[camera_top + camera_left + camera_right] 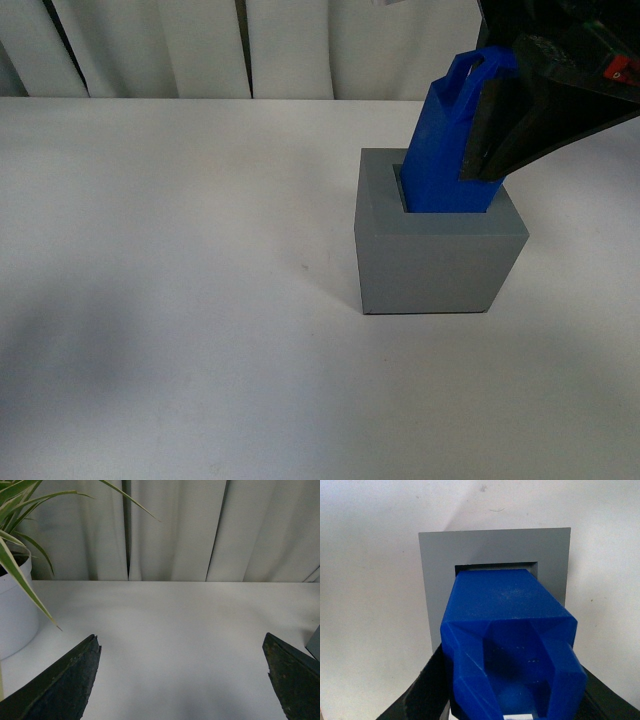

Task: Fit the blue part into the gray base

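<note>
The right claw (515,700) comes down at a slant from above. It is clenched on the upper body of the blue part (445,150), with one finger on each flank. The part leans, and its lower end sits inside the recess of the gray base (440,260) directly beneath the claw. A narrow gap shows along the recess edge farthest from the claw. Beyond the base on that side, the white table (150,300) runs flat. The left claw (180,680) hovers over the table, spread wide and grasping nothing. A potted plant (15,605) stands beside it.
</note>
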`<state>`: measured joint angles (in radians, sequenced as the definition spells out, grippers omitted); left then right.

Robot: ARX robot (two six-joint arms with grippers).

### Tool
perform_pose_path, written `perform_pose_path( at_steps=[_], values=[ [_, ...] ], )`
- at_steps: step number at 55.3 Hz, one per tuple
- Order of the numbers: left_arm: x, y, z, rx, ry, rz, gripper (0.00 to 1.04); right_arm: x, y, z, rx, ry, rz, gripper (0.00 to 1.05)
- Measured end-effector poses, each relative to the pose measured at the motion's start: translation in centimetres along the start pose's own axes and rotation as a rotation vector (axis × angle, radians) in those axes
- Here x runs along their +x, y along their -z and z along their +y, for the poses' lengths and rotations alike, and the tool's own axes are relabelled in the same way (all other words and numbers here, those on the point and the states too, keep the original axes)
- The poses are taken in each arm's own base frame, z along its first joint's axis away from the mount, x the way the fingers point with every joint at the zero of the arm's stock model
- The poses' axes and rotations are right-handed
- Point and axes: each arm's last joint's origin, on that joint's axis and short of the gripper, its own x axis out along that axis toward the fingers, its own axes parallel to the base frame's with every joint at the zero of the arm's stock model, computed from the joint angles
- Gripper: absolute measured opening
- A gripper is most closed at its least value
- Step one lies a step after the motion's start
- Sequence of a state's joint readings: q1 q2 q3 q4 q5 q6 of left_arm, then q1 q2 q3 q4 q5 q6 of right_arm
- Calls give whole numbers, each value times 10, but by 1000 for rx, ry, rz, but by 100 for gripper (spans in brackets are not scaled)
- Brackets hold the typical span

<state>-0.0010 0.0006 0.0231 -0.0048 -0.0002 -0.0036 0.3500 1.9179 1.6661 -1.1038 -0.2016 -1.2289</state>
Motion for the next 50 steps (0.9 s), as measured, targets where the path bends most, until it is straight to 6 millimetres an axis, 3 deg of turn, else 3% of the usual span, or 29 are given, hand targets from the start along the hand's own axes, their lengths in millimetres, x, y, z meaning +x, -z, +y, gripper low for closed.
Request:
perform_pose_path(
  at_steps=[20, 30, 38, 50],
  values=[
    [0, 0, 0, 0, 0, 0, 99, 5, 1, 1, -1, -1, 2, 47],
    [0, 0, 0, 0, 0, 0, 99, 11, 5, 2, 14, -4, -4, 81],
    [0, 0, 0, 0, 0, 0, 99, 6, 10, 0, 40, 2, -43, 99],
    [0, 0, 0, 0, 0, 0, 99, -20, 24, 6, 82, 63, -126, 97]
  ],
)
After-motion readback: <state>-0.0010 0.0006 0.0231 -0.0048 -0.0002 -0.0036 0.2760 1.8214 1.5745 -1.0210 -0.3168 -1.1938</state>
